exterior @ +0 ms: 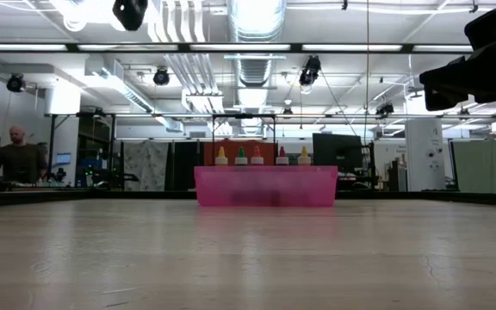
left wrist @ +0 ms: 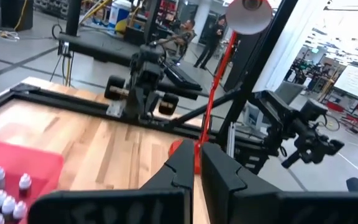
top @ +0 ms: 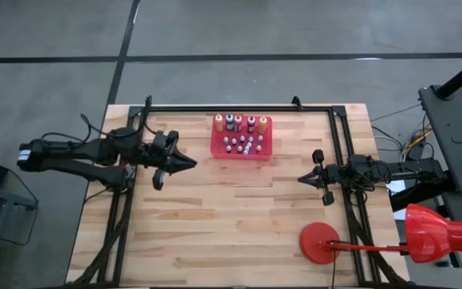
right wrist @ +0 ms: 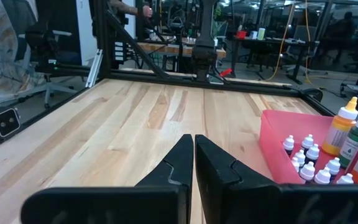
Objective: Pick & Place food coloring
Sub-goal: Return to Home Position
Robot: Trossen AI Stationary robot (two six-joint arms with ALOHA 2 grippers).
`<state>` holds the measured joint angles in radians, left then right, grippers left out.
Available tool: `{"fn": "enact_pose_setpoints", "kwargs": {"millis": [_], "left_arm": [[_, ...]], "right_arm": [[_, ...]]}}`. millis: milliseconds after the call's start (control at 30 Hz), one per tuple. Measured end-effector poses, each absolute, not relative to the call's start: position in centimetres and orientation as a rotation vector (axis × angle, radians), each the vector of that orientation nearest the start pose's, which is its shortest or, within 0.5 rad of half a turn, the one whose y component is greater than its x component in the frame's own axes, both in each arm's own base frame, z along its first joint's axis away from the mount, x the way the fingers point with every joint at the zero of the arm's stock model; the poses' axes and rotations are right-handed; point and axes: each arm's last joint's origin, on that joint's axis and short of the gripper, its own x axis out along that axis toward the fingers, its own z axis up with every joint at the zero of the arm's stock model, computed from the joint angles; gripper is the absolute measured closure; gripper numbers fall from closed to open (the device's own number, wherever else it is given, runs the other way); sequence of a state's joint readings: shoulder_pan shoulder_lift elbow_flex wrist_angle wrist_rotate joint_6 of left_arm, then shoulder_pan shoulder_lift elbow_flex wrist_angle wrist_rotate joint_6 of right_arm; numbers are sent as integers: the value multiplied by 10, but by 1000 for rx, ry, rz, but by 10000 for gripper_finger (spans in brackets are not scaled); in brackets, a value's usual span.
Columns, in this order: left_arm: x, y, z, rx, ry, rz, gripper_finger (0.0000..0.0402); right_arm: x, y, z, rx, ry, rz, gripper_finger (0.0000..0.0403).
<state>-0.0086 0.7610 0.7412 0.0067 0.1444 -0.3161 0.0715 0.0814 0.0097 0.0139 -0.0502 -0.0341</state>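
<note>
Standing inside the pink bin [top: 266,151] at the far side of the table [top: 215,233], the food coloring bottles [top: 243,144] sit with the taller ones in the far row. The left gripper [top: 192,163] hangs just left of the bin, fingers pressed together and empty. The right gripper [top: 301,178] waits farther off on the right, fingers also pressed together.

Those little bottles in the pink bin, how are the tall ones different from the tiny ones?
The tall bottles have orange, green and red bodies with pointed caps; the tiny bottles show rounded white caps. The tall bottles line one long wall of the pink bin; the tiny bottles cluster mid-bin. From table height only the tall bottles' tips top the rim, the tiny bottles are hidden. All stand upright inside.
</note>
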Motion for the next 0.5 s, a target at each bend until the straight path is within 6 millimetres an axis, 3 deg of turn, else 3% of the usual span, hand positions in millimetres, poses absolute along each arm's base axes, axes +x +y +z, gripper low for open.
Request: {"fn": "enact_pose_setpoints", "kwargs": {"millis": [200,500], "left_arm": [[155,-6,316,-316,30,-156,401],[131,-6,302,-257,-39,-167,401]], "right_arm": [[102,9,162,-37,56,123,394],[102,9,162,-37,56,122,394]]}}
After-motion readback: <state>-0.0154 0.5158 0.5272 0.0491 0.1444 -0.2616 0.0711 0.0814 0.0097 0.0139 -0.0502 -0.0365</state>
